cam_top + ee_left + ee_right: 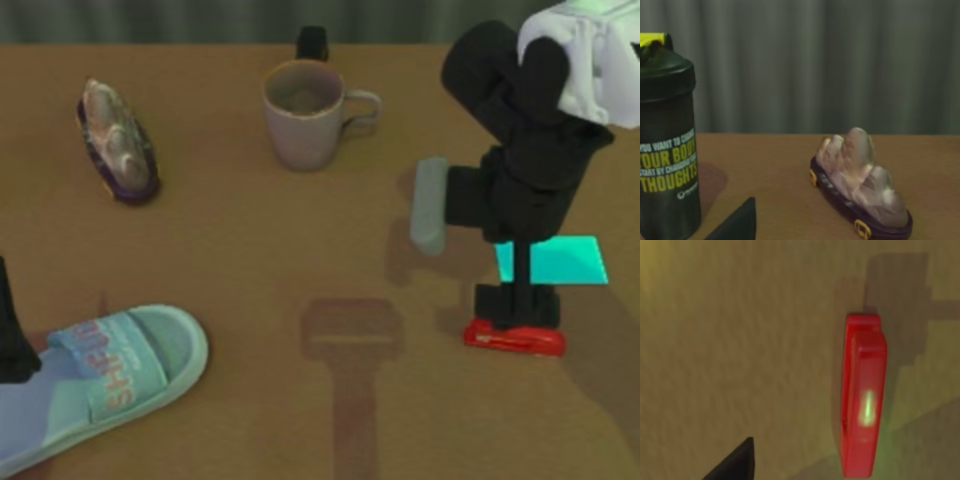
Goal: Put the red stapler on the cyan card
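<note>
The red stapler (514,338) lies flat on the table (250,270) at the right, just in front of the cyan card (565,262) and apart from it. My right arm reaches down from the far right corner, its gripper (516,306) hanging straight over the stapler; whether its fingers are spread or pinching the stapler I cannot tell. My left arm is parked at the left edge above a slipper (105,375). Farther back stand a mug (305,112) and a toy car (117,140).
</note>
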Controlling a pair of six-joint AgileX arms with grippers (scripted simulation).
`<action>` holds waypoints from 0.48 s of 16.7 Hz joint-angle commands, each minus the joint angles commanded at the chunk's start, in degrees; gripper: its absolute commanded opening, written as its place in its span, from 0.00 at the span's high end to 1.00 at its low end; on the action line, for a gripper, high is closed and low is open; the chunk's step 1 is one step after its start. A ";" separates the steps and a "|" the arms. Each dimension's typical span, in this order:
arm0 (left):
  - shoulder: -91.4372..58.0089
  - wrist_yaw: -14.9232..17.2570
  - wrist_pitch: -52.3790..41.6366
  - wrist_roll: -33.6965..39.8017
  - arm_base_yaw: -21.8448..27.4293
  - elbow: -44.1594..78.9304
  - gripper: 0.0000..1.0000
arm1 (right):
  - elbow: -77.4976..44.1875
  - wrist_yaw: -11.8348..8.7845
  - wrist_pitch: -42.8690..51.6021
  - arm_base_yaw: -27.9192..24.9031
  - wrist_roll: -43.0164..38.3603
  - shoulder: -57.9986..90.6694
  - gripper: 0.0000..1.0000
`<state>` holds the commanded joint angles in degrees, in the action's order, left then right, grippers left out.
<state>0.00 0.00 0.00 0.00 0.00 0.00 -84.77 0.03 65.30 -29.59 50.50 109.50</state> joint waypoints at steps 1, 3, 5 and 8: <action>0.00 0.00 0.00 0.00 0.00 0.00 0.00 | 0.00 0.00 0.00 0.00 0.00 0.00 0.00; 0.00 0.00 0.00 0.00 0.00 0.00 0.00 | 0.30 0.01 -0.31 0.26 -0.05 -0.09 0.00; 0.00 0.00 0.00 0.00 0.00 0.00 0.00 | 1.82 0.01 -2.36 0.12 0.00 0.73 0.00; 0.00 0.00 0.00 0.00 0.00 0.00 0.00 | 6.02 0.02 -9.52 0.00 -0.08 3.35 0.00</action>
<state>0.00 0.00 0.00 0.00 0.00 0.00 -78.75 0.05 55.78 -29.59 50.42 112.85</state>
